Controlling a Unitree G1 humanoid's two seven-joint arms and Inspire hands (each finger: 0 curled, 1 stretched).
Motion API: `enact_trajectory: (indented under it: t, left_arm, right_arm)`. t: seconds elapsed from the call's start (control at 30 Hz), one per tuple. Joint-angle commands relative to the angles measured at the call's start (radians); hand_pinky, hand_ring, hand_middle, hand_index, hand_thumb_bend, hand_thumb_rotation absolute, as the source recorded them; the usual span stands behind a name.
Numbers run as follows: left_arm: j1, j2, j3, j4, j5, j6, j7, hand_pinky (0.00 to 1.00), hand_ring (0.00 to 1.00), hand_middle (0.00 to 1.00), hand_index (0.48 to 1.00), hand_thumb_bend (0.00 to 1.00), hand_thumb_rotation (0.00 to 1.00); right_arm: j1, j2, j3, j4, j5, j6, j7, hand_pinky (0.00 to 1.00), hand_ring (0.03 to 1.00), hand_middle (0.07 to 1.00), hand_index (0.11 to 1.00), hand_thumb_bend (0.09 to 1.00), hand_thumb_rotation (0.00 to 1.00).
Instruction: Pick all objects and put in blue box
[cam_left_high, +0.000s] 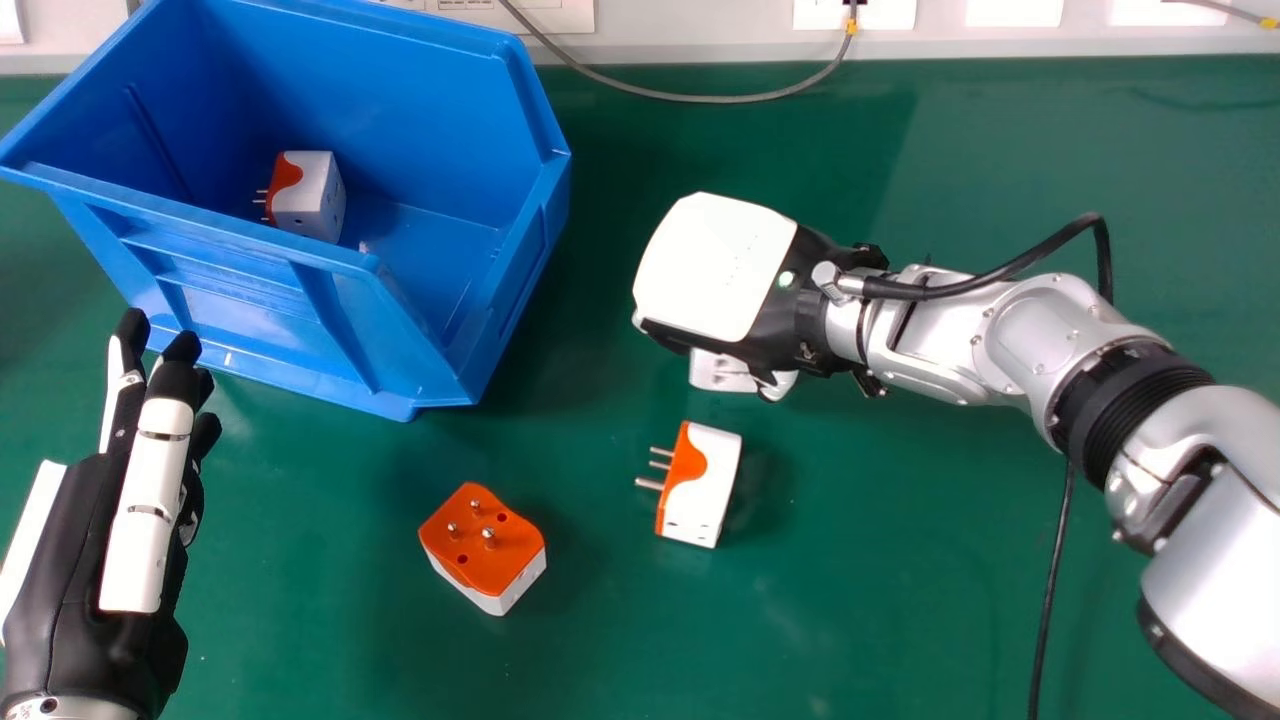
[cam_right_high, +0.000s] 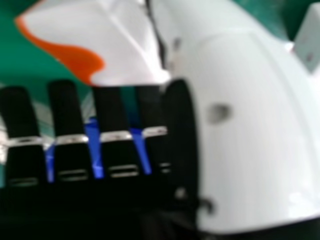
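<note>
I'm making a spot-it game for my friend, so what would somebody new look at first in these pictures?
Probably the big blue box at the back left, with a white and orange plug inside. Next might be the shiny silver arm from the right, its robot hand above another plug. Then perhaps the plug on the green table near the front, its bright orange, pronged side facing up.

Green desk (cam_left_high: 900, 560), smooth, with soft patches of reflected light and a darker, straight-edged zone toward the far side. Beyond the far edge, pale wall (cam_left_high: 700, 20) with a row of white plates (cam_left_high: 1013, 12). Grey cable (cam_left_high: 700, 97) with yellow band (cam_left_high: 851, 27), sagging in a loop over the desk; second cable (cam_left_high: 1215, 7) at upper right.
</note>
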Motion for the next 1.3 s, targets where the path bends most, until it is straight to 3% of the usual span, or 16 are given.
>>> enact_trajectory:
  t: [0.0,0.1,0.23,0.43,0.7,0.77,0.97,1.1,1.27]
  left_arm:
    - [0.002,-0.001,0.010,-0.021,-0.006,-0.013,-0.001,1.00,1.00,1.00,1.000,0.49,0.96]
    - [0.002,-0.001,0.012,-0.008,-0.006,-0.020,-0.004,1.00,1.00,1.00,1.000,0.49,0.96]
    - [0.010,-0.003,0.009,-0.034,-0.009,-0.005,0.000,1.00,1.00,1.00,1.000,0.49,0.96]
    - [0.013,-0.004,0.009,-0.038,-0.014,0.000,-0.001,1.00,1.00,1.00,1.000,0.49,0.96]
    - [0.010,0.000,0.011,-0.024,-0.018,-0.009,-0.005,1.00,1.00,1.00,1.000,0.49,0.96]
    - [0.014,0.000,0.010,-0.030,-0.021,-0.006,-0.006,1.00,1.00,1.00,1.000,0.49,0.96]
    - [0.014,0.002,0.010,-0.037,-0.023,-0.002,-0.004,1.00,1.00,1.00,1.000,0.49,0.96]
    - [0.011,0.002,0.011,-0.024,-0.022,-0.009,-0.006,1.00,1.00,1.00,1.000,0.49,0.96]
    - [0.011,0.001,0.011,-0.027,-0.020,-0.009,-0.004,1.00,1.00,1.00,1.000,0.49,0.96]
  right_arm:
    - [-0.014,-0.001,-0.011,-0.006,0.017,0.013,-0.001,0.28,0.347,0.501,0.525,0.539,0.00]
    - [-0.013,-0.001,-0.006,-0.007,0.013,0.018,-0.007,0.26,0.320,0.479,0.515,0.537,0.00]
    - [-0.014,-0.006,-0.008,-0.009,0.014,0.014,-0.019,0.21,0.253,0.446,0.495,0.532,0.00]
    - [-0.016,-0.011,-0.007,-0.013,0.012,0.010,-0.036,0.21,0.247,0.429,0.491,0.530,0.00]
    - [-0.016,-0.008,-0.001,-0.001,0.009,0.013,-0.069,0.24,0.331,0.451,0.492,0.522,0.00]
    - [-0.015,-0.008,-0.001,-0.002,0.010,0.015,-0.066,0.27,0.346,0.460,0.485,0.518,0.00]
    - [-0.010,-0.012,-0.003,-0.011,0.012,0.021,-0.065,0.32,0.367,0.471,0.491,0.509,0.00]
    - [-0.011,-0.013,-0.006,-0.010,0.015,0.022,-0.063,0.33,0.367,0.467,0.496,0.505,0.00]
    - [-0.012,-0.019,-0.027,-0.024,0.038,0.018,-0.028,0.34,0.371,0.468,0.500,0.503,0.00]
